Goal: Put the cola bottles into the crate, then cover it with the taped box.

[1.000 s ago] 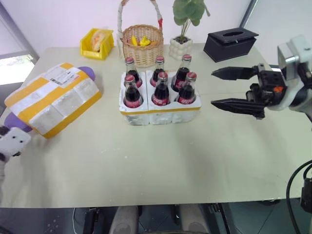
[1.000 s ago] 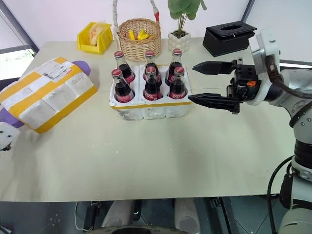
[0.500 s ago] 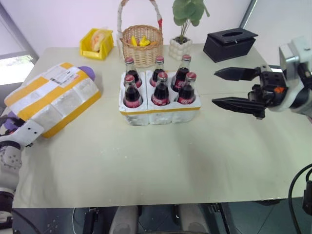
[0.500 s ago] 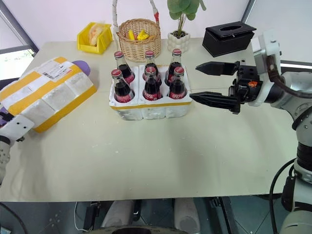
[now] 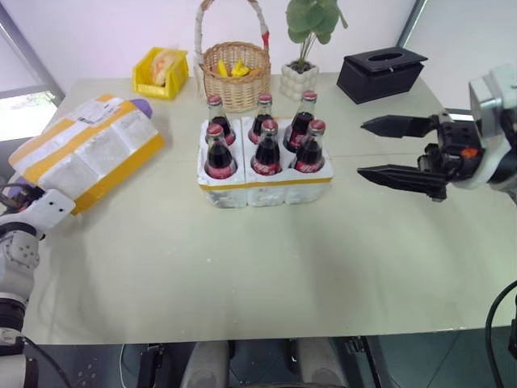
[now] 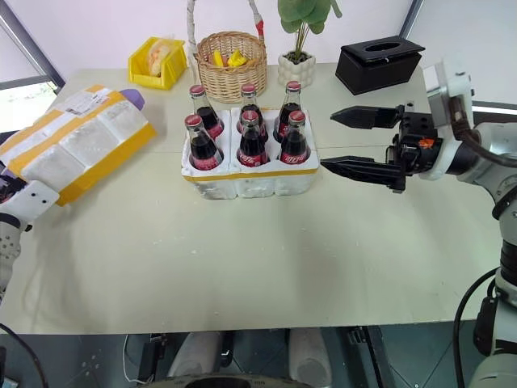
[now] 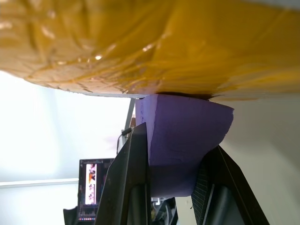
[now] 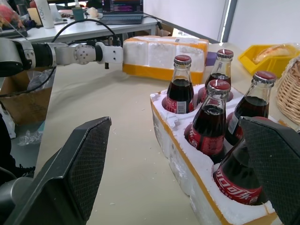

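Several cola bottles (image 5: 265, 145) with red caps stand upright in the holes of the white crate (image 5: 266, 192) at the table's middle. The taped box (image 5: 85, 153), white foam with yellow bands and a label, lies tilted at the table's left edge. A purple piece (image 7: 187, 126) pokes out from under it. My left gripper (image 7: 176, 150) is shut on that purple piece under the box's near end. My right gripper (image 5: 362, 149) hangs open to the right of the crate, pointing at it, a short way off the bottles.
Along the back edge stand a yellow bin (image 5: 161, 71), a wicker basket (image 5: 235, 73), a potted plant (image 5: 300, 79) and a black tissue box (image 5: 381, 73). The table's left edge runs just beside the taped box.
My left gripper has pushed in under the taped box and shut on the purple piece. The box has tipped up and shifted toward the back. The right gripper has stayed put.
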Available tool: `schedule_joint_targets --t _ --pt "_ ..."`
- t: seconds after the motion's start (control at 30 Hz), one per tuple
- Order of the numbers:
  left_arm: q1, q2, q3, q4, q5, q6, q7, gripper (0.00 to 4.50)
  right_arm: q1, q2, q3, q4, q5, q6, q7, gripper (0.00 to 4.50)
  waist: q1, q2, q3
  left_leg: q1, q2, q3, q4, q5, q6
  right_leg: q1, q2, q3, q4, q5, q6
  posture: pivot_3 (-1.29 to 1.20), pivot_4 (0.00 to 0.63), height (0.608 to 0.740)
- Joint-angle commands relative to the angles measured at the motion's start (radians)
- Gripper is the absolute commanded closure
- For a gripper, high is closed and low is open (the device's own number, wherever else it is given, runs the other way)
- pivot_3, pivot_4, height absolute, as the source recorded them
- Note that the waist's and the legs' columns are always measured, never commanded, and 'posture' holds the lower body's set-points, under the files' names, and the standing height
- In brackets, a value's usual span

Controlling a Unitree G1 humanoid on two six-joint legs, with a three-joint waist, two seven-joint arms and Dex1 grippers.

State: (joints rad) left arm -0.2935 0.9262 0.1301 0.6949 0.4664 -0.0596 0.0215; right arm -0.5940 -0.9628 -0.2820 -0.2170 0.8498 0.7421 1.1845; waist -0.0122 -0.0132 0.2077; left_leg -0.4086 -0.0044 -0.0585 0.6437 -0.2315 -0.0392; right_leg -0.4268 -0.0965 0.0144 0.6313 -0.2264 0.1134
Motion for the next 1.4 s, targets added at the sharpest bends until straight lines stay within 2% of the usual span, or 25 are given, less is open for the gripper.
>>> schedule_joint_targets --t 0.03,0.23,0.37,0.5,0.67,0.9,1.2,1.4 --pt "-0.024 0.035 -0.001 0.010 -0.021 0.000 -0.012 4.01 0.003 -0.019 -0.036 -0.033 0.014 -0.020 0.005 0.00 0.000 0.000 0.000 0.000 0.000 0.000 0.000 0.000 0.000 0.000 0.000 0.000 0.000 0.000 0.000 0.00 0.150 0.738" --pt "-0.077 0.102 0.029 -0.050 -0.059 -0.008 -0.075 4.01 0.020 -0.061 -0.044 0.007 0.026 0.020 0.032 0.00 0.000 -0.001 0.000 0.000 0.000 0.000 0.000 0.000 0.000 0.000 0.000 0.000 0.000 0.000 0.000 0.00 0.150 0.738" --pt "-0.204 0.171 0.015 -0.153 -0.079 -0.038 -0.180 4.01 0.036 -0.064 -0.054 0.026 -0.018 -0.024 0.022 0.00 0.007 -0.002 0.000 -0.001 0.000 0.000 0.001 0.000 0.000 0.000 0.000 -0.001 0.000 0.000 0.000 0.00 0.150 0.738" --pt "-0.350 0.188 -0.006 -0.285 -0.108 -0.025 -0.298 4.01 0.053 -0.055 -0.056 0.047 -0.037 -0.039 0.008 0.00 0.006 -0.002 -0.001 -0.002 -0.001 0.000 0.002 0.000 0.000 0.001 0.000 0.000 -0.002 0.000 0.000 0.00 0.150 0.738" --pt "-0.449 0.158 -0.052 -0.484 -0.149 0.044 -0.480 4.01 0.082 -0.055 -0.062 0.064 -0.055 -0.055 -0.005 0.00 -0.008 -0.002 0.000 -0.002 -0.001 0.000 0.001 0.000 0.000 0.001 0.000 0.000 -0.001 0.001 0.002 0.00 0.150 0.738" --pt "-0.489 0.085 -0.154 -0.718 -0.123 0.118 -0.619 4.01 0.089 -0.049 -0.073 0.087 -0.062 -0.061 -0.024 0.00 -0.005 -0.002 0.000 -0.001 0.000 0.000 0.002 0.000 0.000 0.001 0.001 0.001 -0.001 0.001 0.002 0.00 0.150 0.738" --pt "-0.543 -0.001 -0.224 -0.713 -0.065 0.061 -0.612 4.01 0.104 -0.036 -0.085 0.088 -0.056 -0.063 -0.063 0.00 -0.005 -0.002 0.000 -0.002 0.000 0.000 0.003 0.000 0.000 0.001 0.002 0.002 0.000 0.001 0.002 0.00 0.150 0.738" --pt "-0.511 -0.006 -0.253 -0.729 -0.023 0.018 -0.626 4.01 0.121 -0.034 -0.101 0.082 -0.050 -0.069 -0.083 0.00 -0.004 -0.002 0.000 -0.002 0.000 0.000 0.003 0.000 0.001 0.001 0.002 0.002 0.000 0.001 0.003 0.00 0.150 0.738"
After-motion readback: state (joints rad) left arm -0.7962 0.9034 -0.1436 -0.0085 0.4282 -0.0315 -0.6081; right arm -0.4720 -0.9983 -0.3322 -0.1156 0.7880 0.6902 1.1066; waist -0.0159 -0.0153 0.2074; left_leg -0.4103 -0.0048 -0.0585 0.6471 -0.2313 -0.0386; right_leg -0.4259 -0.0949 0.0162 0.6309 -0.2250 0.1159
